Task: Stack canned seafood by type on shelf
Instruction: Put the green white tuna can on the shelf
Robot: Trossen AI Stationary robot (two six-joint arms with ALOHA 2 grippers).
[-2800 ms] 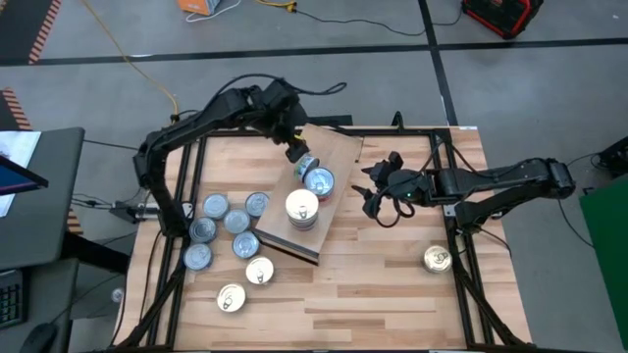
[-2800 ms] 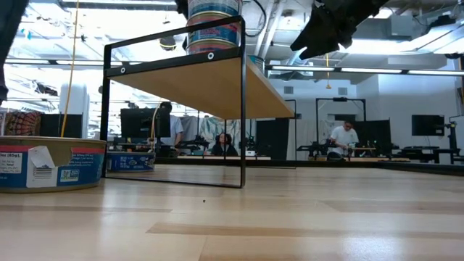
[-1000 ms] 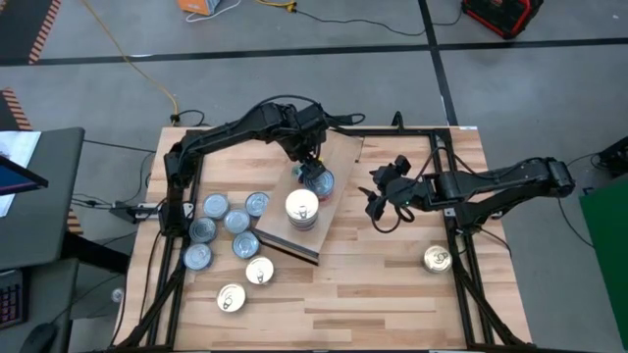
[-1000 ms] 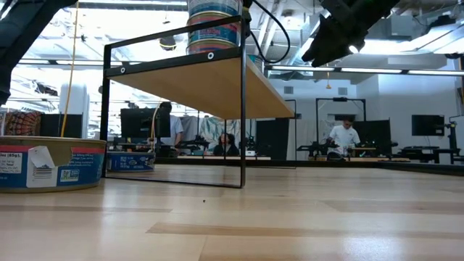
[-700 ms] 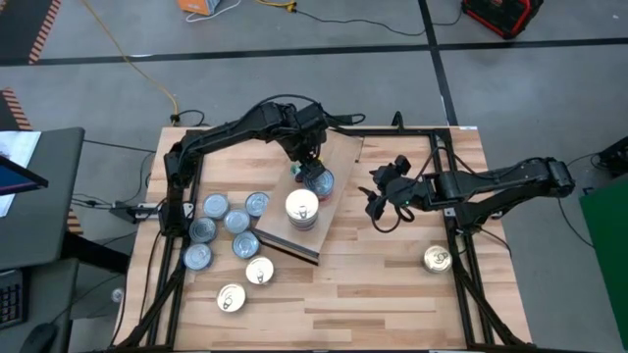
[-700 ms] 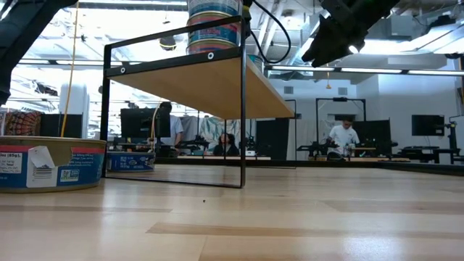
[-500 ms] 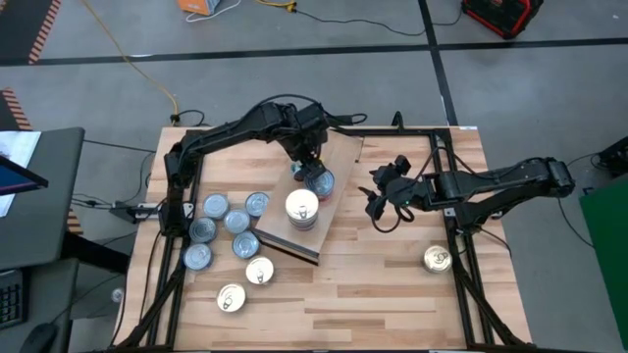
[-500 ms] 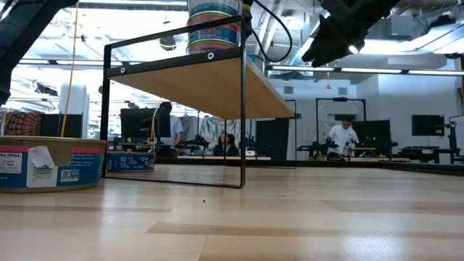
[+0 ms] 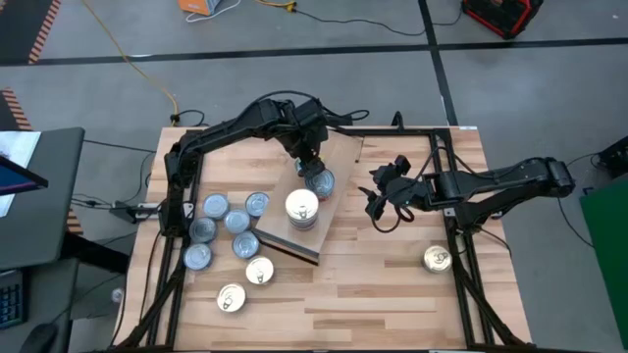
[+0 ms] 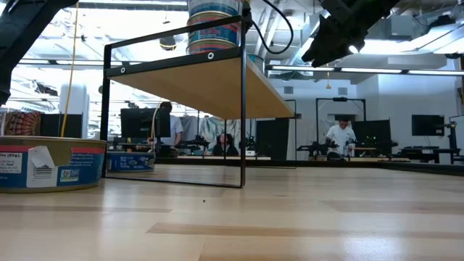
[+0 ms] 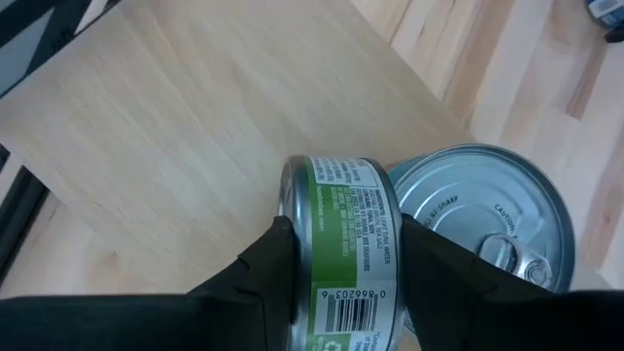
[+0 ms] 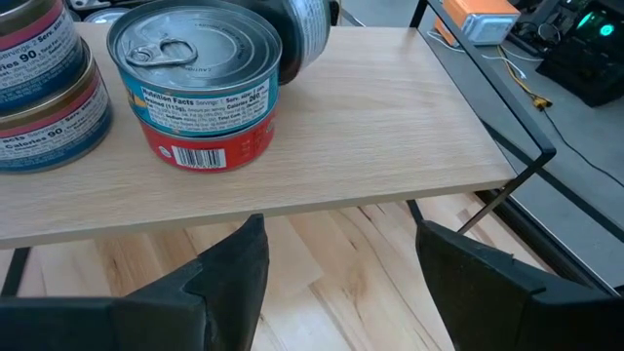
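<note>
The shelf (image 9: 343,155) is a light-wood board on a black frame. On it stand a red-labelled can with a silver top (image 9: 320,182) (image 12: 195,93) and a stack of gold-lidded cans (image 9: 301,208). My left gripper (image 9: 311,167) hangs over the shelf's far part, shut on a green-labelled can (image 11: 346,244) turned on edge beside the silver-topped can (image 11: 487,219). My right gripper (image 9: 378,203) (image 12: 341,268) hovers open off the shelf's right side, with nothing between its fingers. Several loose cans (image 9: 235,221) lie on the table left of the shelf. My left gripper pinches the green-labelled can between its two fingers, one on each flat end (image 11: 290,200). The fingers (image 11: 258,278) come from above, pointing down. The can stands on edge with its label wall showing, close beside the silver-topped can. I cannot tell whether its rim rests on the shelf.
One gold-lidded can (image 9: 438,259) lies alone near the table's right front. In the low view a blue-and-red can (image 10: 47,163) stands on the table at the left, beside the shelf's black frame (image 10: 242,109). People sit in the room behind the table.
My left arm has shifted a little above the shelf's far part, and its cable has swung. The cans on the shelf and the right arm stay where they were.
</note>
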